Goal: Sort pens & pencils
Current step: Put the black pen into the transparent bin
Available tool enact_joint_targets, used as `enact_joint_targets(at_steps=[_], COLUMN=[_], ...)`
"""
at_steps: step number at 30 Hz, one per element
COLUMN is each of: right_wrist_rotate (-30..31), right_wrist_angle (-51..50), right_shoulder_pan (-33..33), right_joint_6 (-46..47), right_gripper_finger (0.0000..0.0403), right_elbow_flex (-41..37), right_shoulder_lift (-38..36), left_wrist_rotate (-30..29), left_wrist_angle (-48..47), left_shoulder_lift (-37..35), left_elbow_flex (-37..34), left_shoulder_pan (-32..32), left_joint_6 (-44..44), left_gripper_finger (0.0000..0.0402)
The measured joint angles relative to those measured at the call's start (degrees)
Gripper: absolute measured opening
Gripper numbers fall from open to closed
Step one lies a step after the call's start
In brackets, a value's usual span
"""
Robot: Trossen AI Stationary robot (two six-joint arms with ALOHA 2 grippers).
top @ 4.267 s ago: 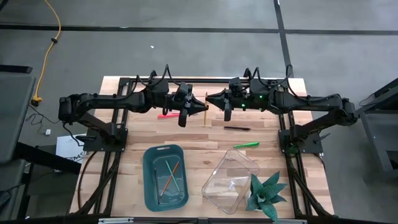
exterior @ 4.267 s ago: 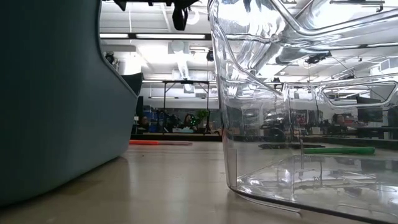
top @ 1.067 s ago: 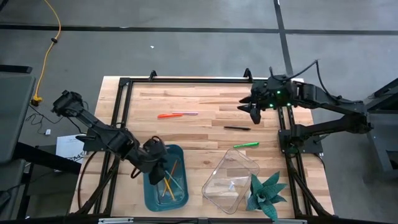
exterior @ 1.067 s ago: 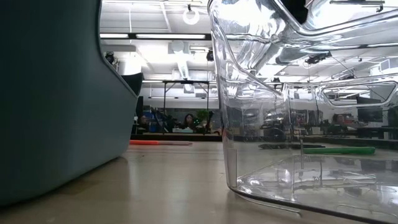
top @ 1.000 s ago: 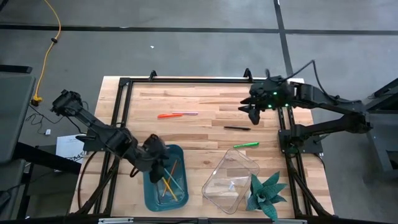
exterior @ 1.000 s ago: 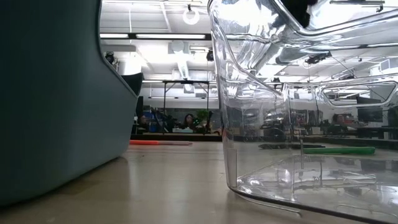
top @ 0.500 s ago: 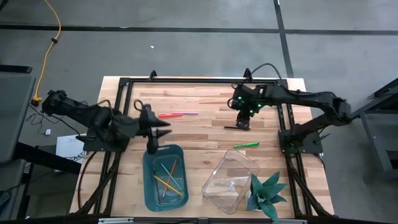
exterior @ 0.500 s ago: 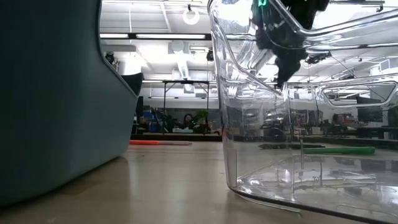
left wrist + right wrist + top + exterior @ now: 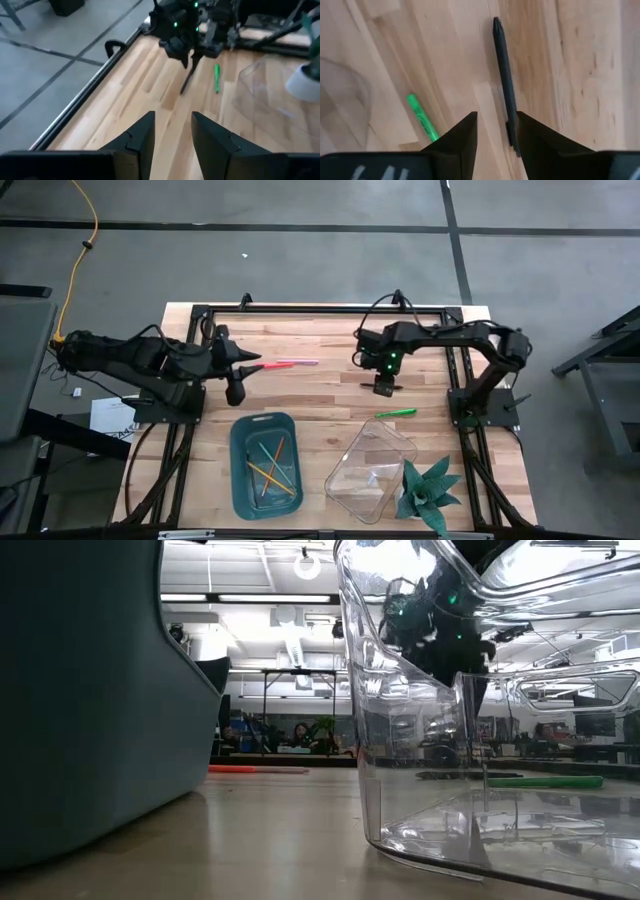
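- Over the worktop, the right hand hung straight above the black pen, its 2 fingers apart with a narrow gap, one on each side of the pen and pinching nothing.
- The left hand sat near the worktop's left edge beside the red-orange pen, its fingers parted and empty.
- A green pen lay on the wood, between the black pen and the clear container.
- About 3 pencils rested inside the teal bin.
- A green plant stood just beside the clear container.
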Motion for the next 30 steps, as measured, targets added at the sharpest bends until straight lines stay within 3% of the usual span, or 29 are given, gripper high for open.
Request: enact_joint_targets(at_steps=[5, 16, 30], right_wrist_rotate=[3.0, 1.8, 2.5], right_wrist_angle=[3.2, 8.8, 13.3], right_shoulder_pan=[0.0, -0.4, 0.2], right_joint_6=[-3.1, -6.3, -4.0], right_gripper_finger=[0.0119, 0.0119, 0.0119], right_elbow_flex=[0.0, -0.3, -9.3], right_shoulder_lift=[2.3, 2.7, 2.6], left_wrist_rotate=[0.0, 0.0, 0.0], left_wrist_angle=[-2.8, -5.2, -5.2], left_shoulder_lift=[0.0, 0.0, 0.0], left_elbow_flex=[0.0, 0.0, 0.0], left_shoulder_pan=[0.2, 0.2, 0.2], left_joint_6=[0.0, -0.2, -1.4], left_gripper_finger=[0.0113, 0.0113, 0.0113])
